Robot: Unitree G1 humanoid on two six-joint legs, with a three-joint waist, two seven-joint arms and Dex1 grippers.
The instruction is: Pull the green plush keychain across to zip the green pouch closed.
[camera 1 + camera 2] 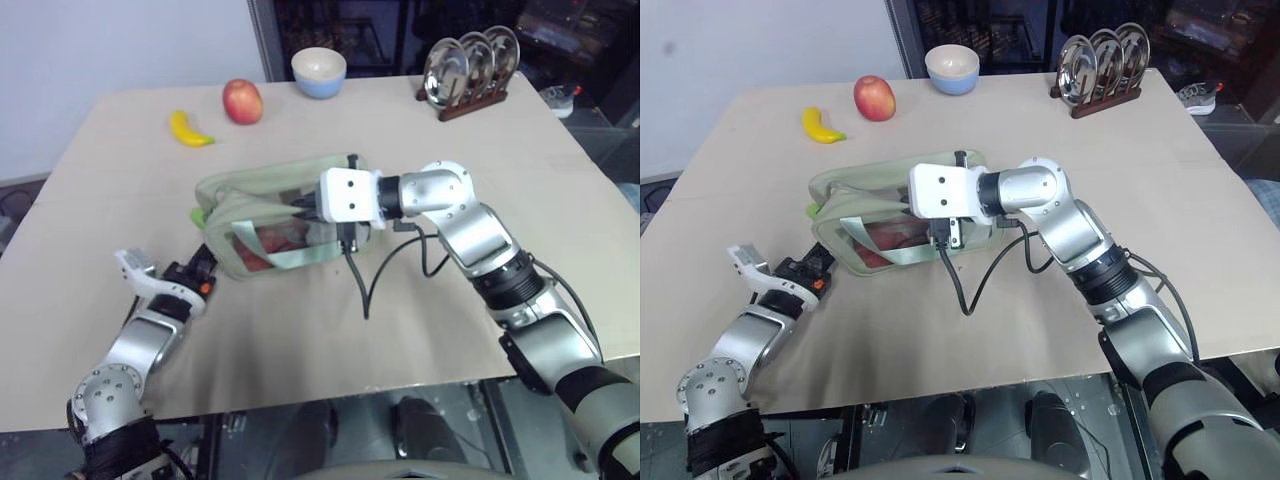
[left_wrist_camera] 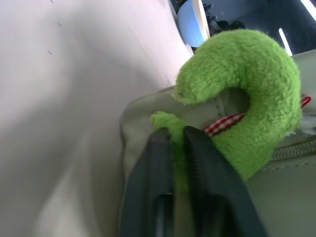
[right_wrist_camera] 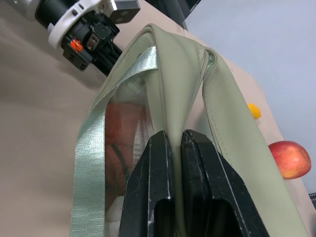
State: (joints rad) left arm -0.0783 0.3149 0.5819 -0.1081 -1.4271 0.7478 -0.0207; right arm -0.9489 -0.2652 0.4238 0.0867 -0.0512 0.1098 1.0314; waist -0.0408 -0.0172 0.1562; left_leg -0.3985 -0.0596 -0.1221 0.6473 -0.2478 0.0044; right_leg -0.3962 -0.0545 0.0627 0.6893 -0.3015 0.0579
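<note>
**Keychain pinched, pouch pinned**

Pouch (image 1: 280, 215) sits near the middle of my table (image 1: 120, 160), lying on its side with the clear window and pale strap (image 3: 89, 163) facing me; something red shows through the window. From the head camera I see my left gripper (image 1: 200, 262) at the pouch's left end, and its wrist camera shows both fingers (image 2: 207, 177) clenched together on one tip of the fuzzy green keychain (image 2: 247, 98), which curls up in a hook above them. A bit of red-and-white checked ribbon peeks out beside the plush, right next to the zipper teeth.

My right gripper (image 1: 305, 212) comes in from the other side, fingers (image 3: 148, 187) squeezed tight on a fold of the pouch's fabric beside the zipper seam.

Along the far edge of the table I can see a banana (image 1: 190, 130), an apple (image 1: 242, 101), a blue bowl (image 1: 319, 72) and a rack of metal plates (image 1: 470, 68), all well apart from the pouch.
</note>
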